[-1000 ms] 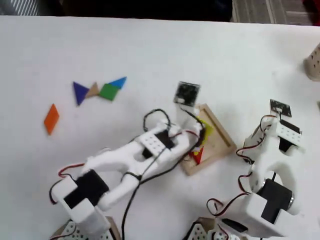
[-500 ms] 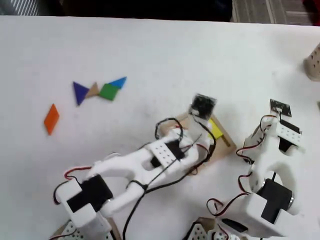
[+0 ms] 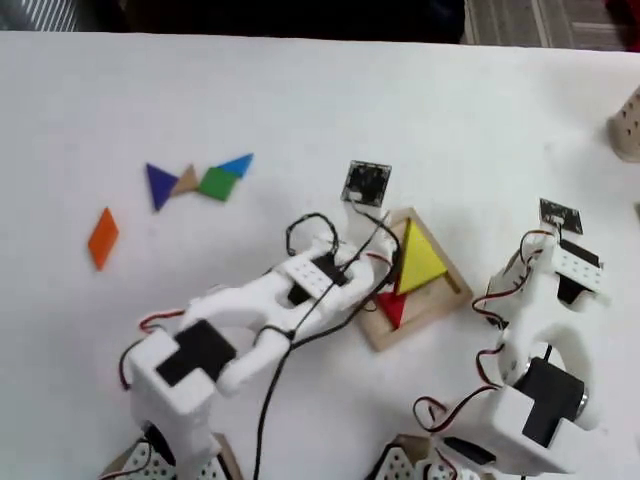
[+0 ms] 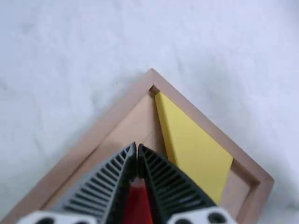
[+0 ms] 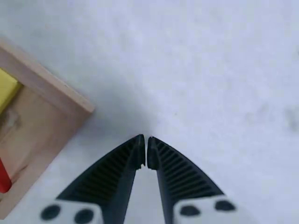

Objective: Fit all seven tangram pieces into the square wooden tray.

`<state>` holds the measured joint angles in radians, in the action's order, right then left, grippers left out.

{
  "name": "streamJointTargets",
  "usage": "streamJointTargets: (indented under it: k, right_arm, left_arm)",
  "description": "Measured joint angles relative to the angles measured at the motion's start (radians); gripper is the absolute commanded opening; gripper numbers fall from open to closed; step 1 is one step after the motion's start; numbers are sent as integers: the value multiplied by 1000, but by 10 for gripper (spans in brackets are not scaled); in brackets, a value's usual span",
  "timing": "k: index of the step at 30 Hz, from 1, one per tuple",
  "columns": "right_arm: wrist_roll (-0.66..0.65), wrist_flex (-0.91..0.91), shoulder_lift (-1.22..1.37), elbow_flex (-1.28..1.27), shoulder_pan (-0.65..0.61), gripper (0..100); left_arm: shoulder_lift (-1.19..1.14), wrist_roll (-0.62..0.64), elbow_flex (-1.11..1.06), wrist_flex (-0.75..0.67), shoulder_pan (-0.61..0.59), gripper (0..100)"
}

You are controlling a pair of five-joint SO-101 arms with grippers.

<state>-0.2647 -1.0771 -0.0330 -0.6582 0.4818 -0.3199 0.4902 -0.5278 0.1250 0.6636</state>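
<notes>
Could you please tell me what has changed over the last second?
The left gripper swung over the wooden tray and drew back, uncovering the yellow triangle lying inside beside the red triangle. The right gripper and five loose pieces stayed put.

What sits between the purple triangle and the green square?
A small tan triangle lies between the purple triangle and the green square, seen in the high view.

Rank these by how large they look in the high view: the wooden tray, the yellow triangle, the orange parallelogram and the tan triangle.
1. wooden tray, largest even though an arm covers part of it
2. yellow triangle
3. orange parallelogram
4. tan triangle, clearly the smallest
</notes>
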Motion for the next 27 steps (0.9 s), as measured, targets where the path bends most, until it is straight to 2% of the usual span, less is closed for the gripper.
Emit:
streamJointTargets:
  k: [6, 16, 27]
  right_arm:
    - [0, 0, 0, 0, 0, 19]
    - [0, 8, 0, -2, 0, 19]
    - [0, 28, 0, -21, -2, 19]
  left_arm:
    - [-15, 0, 25, 57, 0, 23]
    - [17, -2, 52, 313, -3, 21]
    - [210, -101, -80, 334, 0, 21]
